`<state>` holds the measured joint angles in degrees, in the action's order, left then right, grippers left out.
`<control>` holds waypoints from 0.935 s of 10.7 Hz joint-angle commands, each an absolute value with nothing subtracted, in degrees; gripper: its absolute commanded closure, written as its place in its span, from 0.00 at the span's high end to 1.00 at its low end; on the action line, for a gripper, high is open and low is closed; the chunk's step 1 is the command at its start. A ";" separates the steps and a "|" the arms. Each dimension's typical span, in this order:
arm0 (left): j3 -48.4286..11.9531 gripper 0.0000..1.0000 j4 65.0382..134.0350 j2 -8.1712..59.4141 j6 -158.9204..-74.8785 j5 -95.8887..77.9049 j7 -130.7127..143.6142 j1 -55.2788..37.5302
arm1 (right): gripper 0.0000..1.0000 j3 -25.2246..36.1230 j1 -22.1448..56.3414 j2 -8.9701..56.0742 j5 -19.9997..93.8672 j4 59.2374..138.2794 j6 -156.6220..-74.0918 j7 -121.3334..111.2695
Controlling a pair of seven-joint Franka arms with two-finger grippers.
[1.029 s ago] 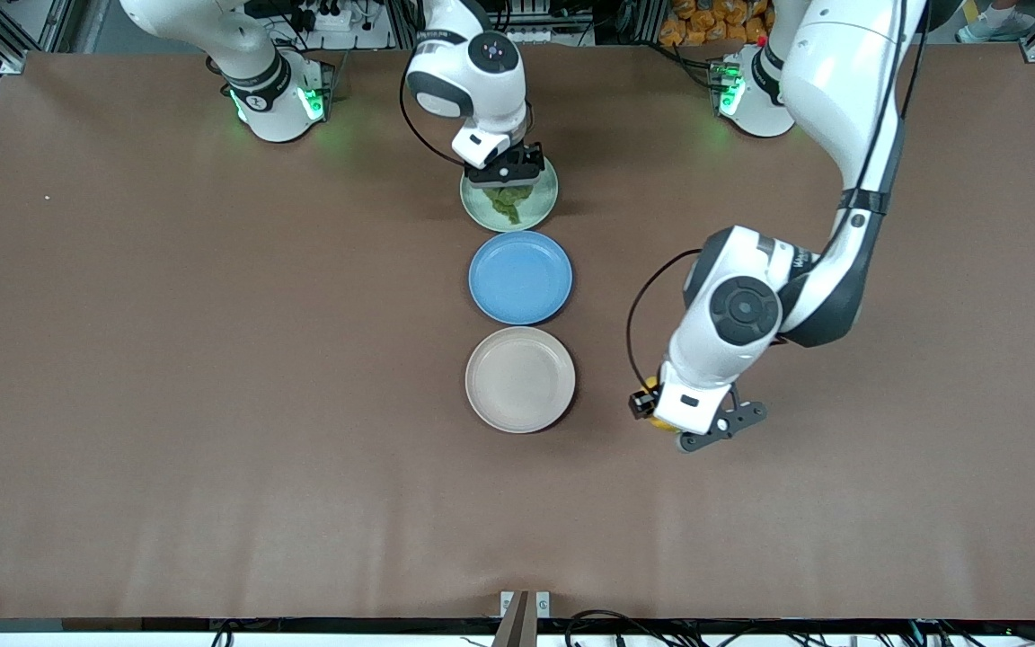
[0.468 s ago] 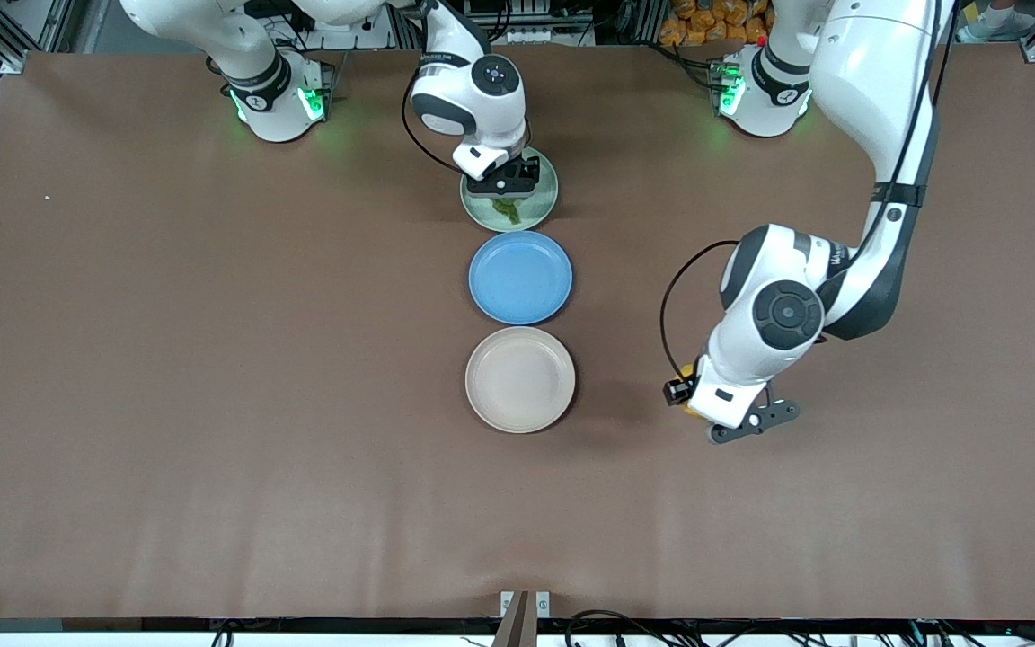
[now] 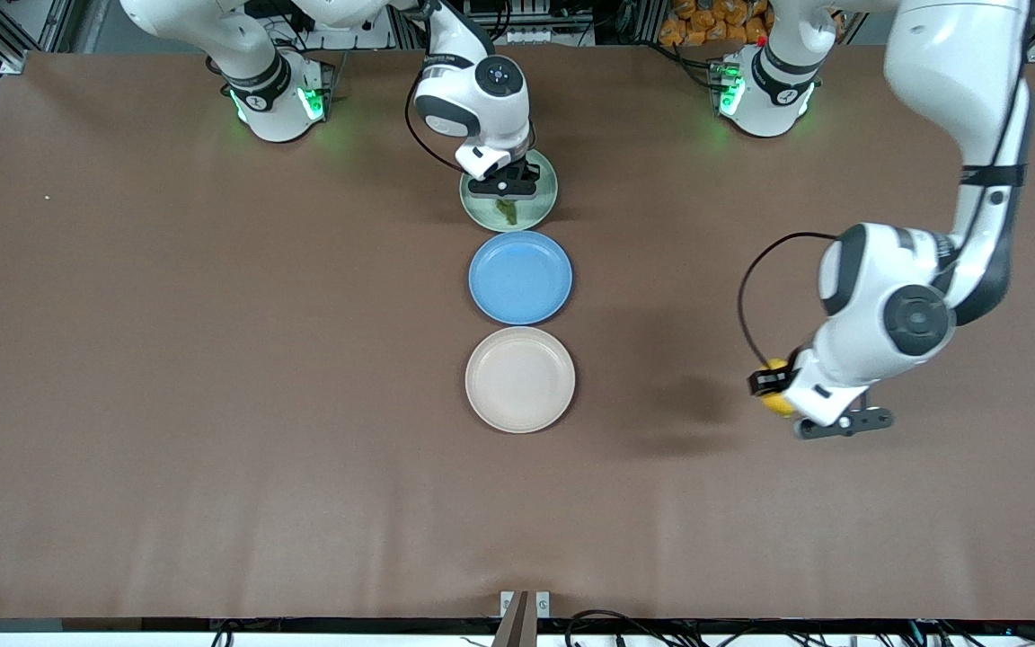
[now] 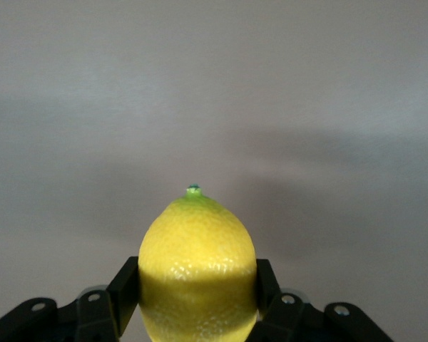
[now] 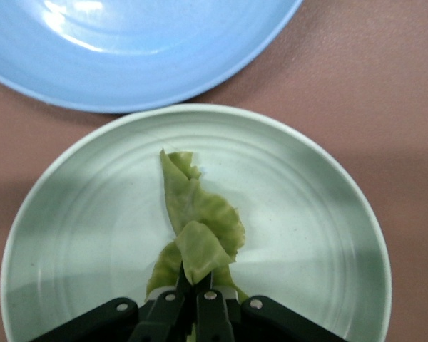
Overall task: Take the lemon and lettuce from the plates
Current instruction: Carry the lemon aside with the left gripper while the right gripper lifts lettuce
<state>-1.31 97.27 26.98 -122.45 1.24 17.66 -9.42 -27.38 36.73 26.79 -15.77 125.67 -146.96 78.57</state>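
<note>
A: How many of each?

B: Three plates in a line down the worktop: mint plate at 12 o'clock, blue plate in the middle, beige plate at 6. One lemon, one lettuce.

A: And the pincers?

B: Left pincer is clamped on the lemon's sides, over bare worktop toward the left arm's end; its long axis runs out along the fingers, green tip outward. Right pincer is pinched closed on the lettuce over the mint plate, the leaf trailing toward the blue plate.
</note>
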 commanded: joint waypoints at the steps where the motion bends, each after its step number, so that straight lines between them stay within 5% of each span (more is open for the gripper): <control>1: -1.93 0.00 105.80 22.07 -122.78 1.67 10.21 -6.33 | 0.00 -27.60 36.56 26.20 -16.44 119.30 -136.73 80.95; 10: -1.58 0.00 107.58 29.43 -117.68 2.55 7.29 -3.34 | 0.00 -28.30 24.02 14.16 -1.34 102.06 -111.47 68.58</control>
<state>-1.35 109.00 26.48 -118.34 1.24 8.19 -4.25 -27.88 28.41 16.61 -5.03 105.93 -116.79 72.79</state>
